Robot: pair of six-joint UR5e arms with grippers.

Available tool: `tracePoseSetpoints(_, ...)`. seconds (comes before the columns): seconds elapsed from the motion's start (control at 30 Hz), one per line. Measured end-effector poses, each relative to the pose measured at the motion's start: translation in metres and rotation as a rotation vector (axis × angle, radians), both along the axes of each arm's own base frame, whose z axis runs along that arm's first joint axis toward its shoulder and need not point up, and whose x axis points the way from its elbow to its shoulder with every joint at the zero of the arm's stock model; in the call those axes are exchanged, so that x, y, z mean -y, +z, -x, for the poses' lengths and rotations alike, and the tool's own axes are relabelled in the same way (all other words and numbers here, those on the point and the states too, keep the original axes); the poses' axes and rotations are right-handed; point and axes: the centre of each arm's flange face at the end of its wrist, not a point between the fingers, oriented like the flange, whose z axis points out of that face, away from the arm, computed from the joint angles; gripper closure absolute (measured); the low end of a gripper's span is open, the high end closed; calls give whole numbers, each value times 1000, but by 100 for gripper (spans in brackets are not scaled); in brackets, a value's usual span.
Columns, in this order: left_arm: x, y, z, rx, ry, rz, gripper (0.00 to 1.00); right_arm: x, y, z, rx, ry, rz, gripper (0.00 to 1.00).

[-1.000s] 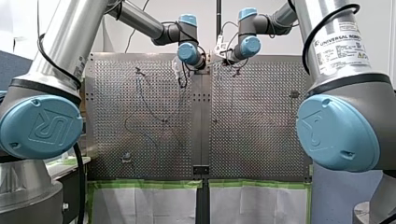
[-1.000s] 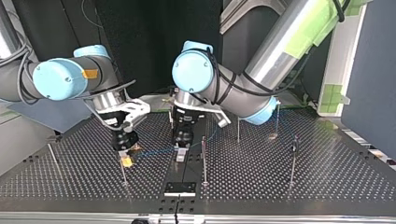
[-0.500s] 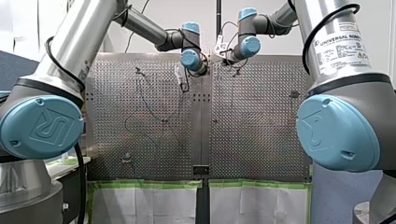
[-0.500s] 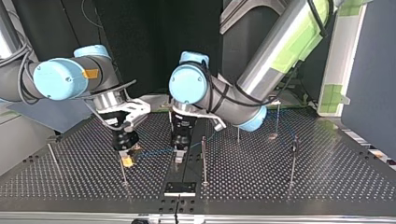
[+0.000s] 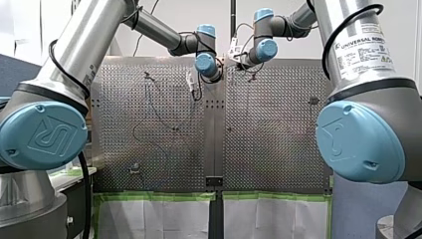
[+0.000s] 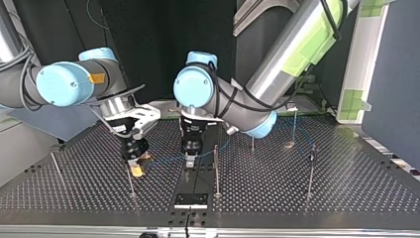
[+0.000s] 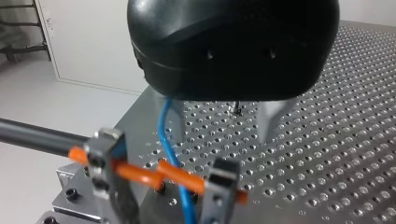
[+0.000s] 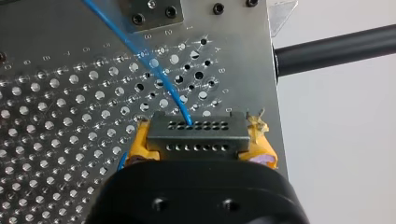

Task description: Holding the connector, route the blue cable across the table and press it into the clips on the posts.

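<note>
While looking along the bench (image 6: 322, 198) edge farthest from the arm bases, near its middle, found both tools low over the holes. Noted right tool (image 6: 136, 168) clenched on the grey connector (image 8: 196, 128) — yellow pads (image 8: 140, 144) at either end. Traced blue cable (image 8: 159, 74) out of connector's upper row of holes, slanting off over the bench toward left tool (image 6: 189, 162). Left tool released — metal fingers (image 7: 271, 122) apart, cable running close beside one. Thin post (image 6: 216, 168) upright just beside left tool.
</note>
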Motion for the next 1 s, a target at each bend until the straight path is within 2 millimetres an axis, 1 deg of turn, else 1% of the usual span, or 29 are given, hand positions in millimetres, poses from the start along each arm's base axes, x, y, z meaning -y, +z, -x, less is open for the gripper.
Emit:
tracePoseSetpoints(0.03,0,0,0,2,1,2,95,0,0,0,0,1,0,100)
tracePoseSetpoints(0.07,1,0,0,4,2,4,100,0,0,-1,-1,1,0,100)
tracePoseSetpoints(0.2,1,1,1,7,13,7,100,-1,-1,-1,-1,3,0,100)
tracePoseSetpoints(0.47,0,0,6,-8,54,-3,100,-3,-8,-3,-8,5,-13,100)
tracePoseSetpoints(0.63,1,-3,12,-21,80,-14,100,-5,-13,-5,-12,9,-19,100)
tracePoseSetpoints(0.7,3,-7,17,-31,79,-26,100,-7,-16,-5,-15,10,-25,100)
tracePoseSetpoints(0.8,7,-16,24,-44,73,-43,100,-8,-25,-5,-22,9,-37,100)
tracePoseSetpoints(1.0,9,-36,33,-51,85,-47,100,-10,-58,-6,-50,7,-86,100)
